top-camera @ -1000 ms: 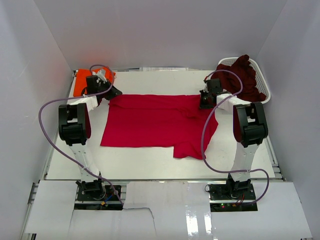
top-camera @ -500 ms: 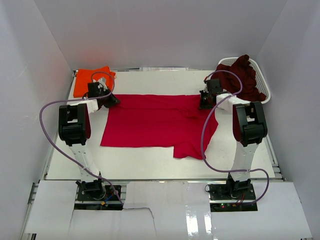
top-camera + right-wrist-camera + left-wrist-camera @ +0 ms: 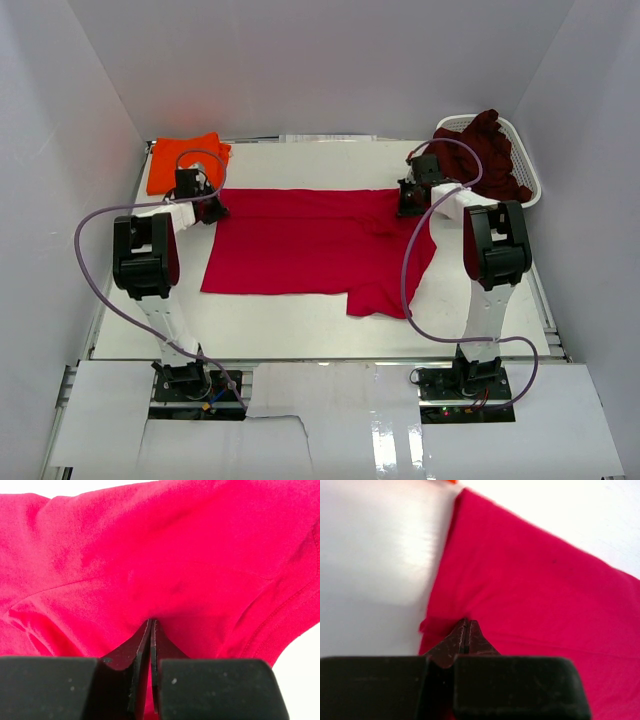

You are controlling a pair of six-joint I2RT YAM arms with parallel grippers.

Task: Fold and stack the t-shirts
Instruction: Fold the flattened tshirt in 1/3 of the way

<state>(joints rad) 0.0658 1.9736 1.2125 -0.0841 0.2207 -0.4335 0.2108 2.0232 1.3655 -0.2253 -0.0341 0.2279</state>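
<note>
The crimson t-shirt (image 3: 310,245) is spread flat on the table (image 3: 300,325). Its far edge is touched toward either end by the left gripper (image 3: 466,626) and right gripper (image 3: 151,625), jaws closed but empty, both arms stretched forward. Beyond, the orange t-shirt (image 3: 183,160) is laid folded far left; the maroon t-shirt (image 3: 487,150) is heaped in the white basket (image 3: 455,125) far right.

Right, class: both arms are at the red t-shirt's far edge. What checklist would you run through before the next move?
1. Is the left gripper shut on the red t-shirt corner: not ok, shut but empty.
2. Is the right gripper shut on the same shirt: not ok, shut but empty.
3. Shirt lying smooth: not ok, creased beside the right gripper.
4. Is the orange t-shirt folded: ok.
5. Is the maroon t-shirt folded: not ok, heaped on the basket.
6. Is the purple cable free of the cloth: cannot tell.
</note>
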